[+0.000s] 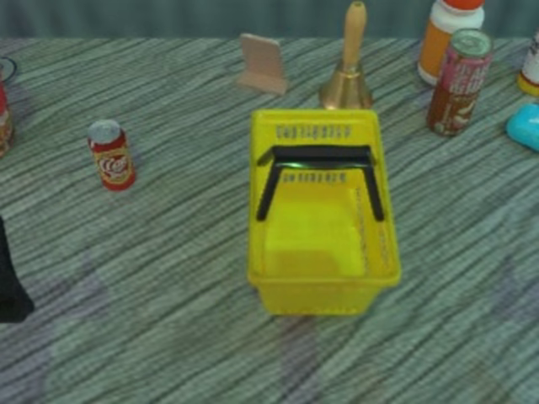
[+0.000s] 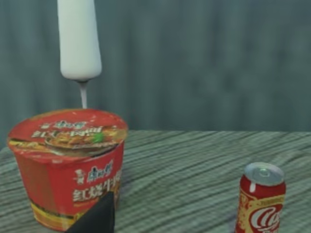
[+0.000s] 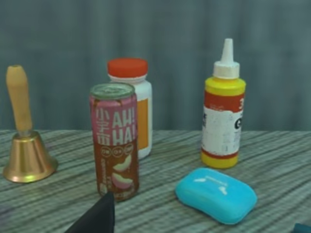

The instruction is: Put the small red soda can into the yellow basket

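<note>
The small red soda can stands upright on the table's left side, well to the left of the yellow basket. The basket sits in the middle with its black handles folded across the top and nothing inside. Part of my left arm shows at the left edge, nearer than the can. In the left wrist view the can stands ahead and apart from one black fingertip; nothing is held. My right gripper is out of the top view and open, with nothing in it.
A red noodle cup and a white-handled tool stand beyond the left gripper. At the back are a wooden stand, brass bell, orange-capped bottle, tall maroon can, blue soap and yellow squeeze bottle.
</note>
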Motion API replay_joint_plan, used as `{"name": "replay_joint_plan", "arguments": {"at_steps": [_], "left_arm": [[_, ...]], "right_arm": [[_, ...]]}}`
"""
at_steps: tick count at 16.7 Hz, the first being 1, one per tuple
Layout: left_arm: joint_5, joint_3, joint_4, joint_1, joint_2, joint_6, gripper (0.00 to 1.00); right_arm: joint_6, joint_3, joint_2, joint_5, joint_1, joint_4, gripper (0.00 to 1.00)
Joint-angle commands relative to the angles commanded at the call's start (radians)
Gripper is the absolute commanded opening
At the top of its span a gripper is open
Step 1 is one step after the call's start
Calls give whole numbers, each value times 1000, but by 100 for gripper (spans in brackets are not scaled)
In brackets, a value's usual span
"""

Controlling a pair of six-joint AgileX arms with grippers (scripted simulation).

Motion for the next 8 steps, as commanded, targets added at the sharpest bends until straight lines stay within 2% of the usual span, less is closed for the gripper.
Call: {"name": "replay_joint_plan", "arguments": {"at_steps": [4,8], "left_arm": [[6,28,-19,-8,27,9,100],[27,196,-133,-42,193,63,100]], "right_arm": [[0,0,0,0,0,0,100],[0,0,0,0,0,0,100]]}}
